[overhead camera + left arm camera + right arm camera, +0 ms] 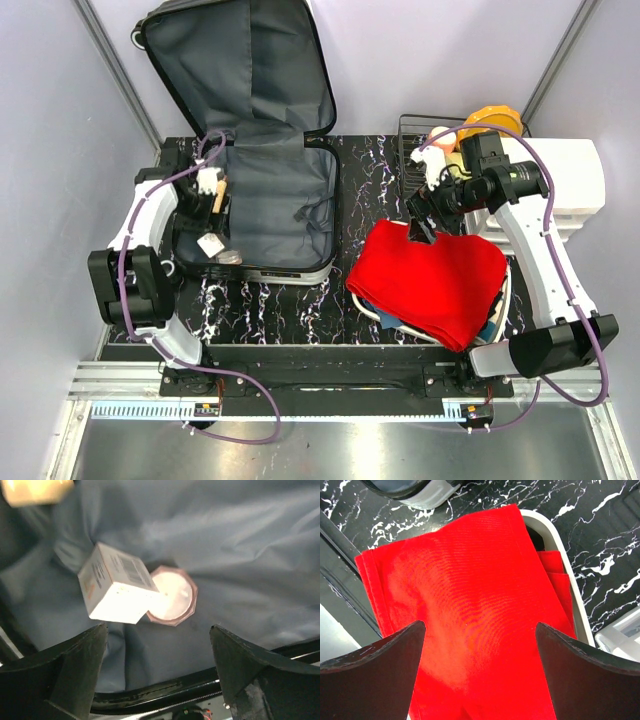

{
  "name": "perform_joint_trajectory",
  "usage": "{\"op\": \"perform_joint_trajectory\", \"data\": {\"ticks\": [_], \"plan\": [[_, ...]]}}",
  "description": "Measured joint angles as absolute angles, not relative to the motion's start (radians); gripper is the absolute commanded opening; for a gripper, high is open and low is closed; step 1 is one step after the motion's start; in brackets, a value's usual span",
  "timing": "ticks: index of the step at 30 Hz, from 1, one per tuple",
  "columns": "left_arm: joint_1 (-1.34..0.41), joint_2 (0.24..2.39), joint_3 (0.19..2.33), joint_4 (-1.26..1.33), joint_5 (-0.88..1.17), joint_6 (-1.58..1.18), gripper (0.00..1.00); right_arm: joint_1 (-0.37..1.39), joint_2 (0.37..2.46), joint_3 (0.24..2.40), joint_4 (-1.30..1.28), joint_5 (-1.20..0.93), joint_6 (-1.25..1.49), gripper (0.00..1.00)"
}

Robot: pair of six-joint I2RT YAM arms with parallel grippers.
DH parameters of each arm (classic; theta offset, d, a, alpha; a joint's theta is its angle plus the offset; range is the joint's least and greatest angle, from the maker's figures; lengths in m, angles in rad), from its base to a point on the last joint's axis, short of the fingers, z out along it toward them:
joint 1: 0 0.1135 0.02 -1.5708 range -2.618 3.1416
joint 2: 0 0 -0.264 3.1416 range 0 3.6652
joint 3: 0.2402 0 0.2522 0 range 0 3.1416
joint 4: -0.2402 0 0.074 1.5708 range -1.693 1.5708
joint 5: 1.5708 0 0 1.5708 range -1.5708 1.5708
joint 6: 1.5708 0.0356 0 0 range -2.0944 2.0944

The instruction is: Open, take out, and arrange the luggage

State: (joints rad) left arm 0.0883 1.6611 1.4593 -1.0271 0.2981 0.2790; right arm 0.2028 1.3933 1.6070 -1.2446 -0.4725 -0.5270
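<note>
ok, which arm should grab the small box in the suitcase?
Left. The left gripper hangs open directly above the box and pink jar inside the luggage; the right gripper is over the red cloth in the basin.

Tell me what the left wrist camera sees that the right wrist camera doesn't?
Only the left wrist view shows a small white barcoded box next to a pink-rimmed jar on the grey lining. Only the right wrist view shows a red cloth lying over a white basin on the black marbled table. Both show part of the suitcase and an open gripper: the left gripper and the right gripper.
</note>
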Motion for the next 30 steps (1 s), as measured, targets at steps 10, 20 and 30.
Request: {"op": "perform_joint_trajectory", "data": {"ticks": [10, 20, 30], "plan": [[0.041, 1.739, 1.312, -1.027, 0.192, 0.21, 0.69, 0.203, 1.405, 1.618, -1.238, -0.492, -0.505, 1.0], [-0.084, 1.842, 1.415, -1.038, 0.374, 0.147, 0.68, 0.203, 1.428, 1.632, -1.237, -0.491, -0.499, 1.0], [-0.059, 1.821, 1.676, -0.899, 0.406, 0.123, 0.88, 0.203, 1.445, 1.636, -1.222, -0.491, -0.487, 1.0]]}}
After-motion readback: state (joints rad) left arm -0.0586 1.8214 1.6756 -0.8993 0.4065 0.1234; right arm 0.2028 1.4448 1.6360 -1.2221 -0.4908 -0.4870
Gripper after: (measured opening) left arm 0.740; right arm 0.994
